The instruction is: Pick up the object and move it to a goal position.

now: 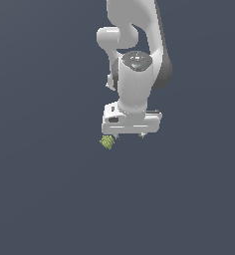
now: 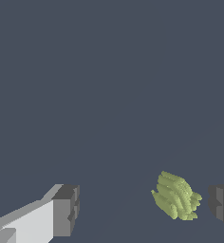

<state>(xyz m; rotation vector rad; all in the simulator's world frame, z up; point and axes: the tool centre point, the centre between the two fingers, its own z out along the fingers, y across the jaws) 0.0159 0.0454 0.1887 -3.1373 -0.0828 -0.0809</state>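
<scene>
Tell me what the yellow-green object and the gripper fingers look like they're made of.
Object: matte yellow-green, ridged and lumpy, with no gloss; it reads as something soft or organic, but the render leaves that open. Fingers: flat dark grey pads on white bodies, hard-edged and blocky, like rubber or plastic pads on painted metal or plastic. The arm shell is glossy white with soft highlights, probably smooth plastic.

We see no real room, only a bare simulated scene: a flat, featureless slate-grey ground (image 1: pixel 45 199) spreads unbroken all around the smooth white rendered robot arm (image 1: pixel 134 74).
</scene>
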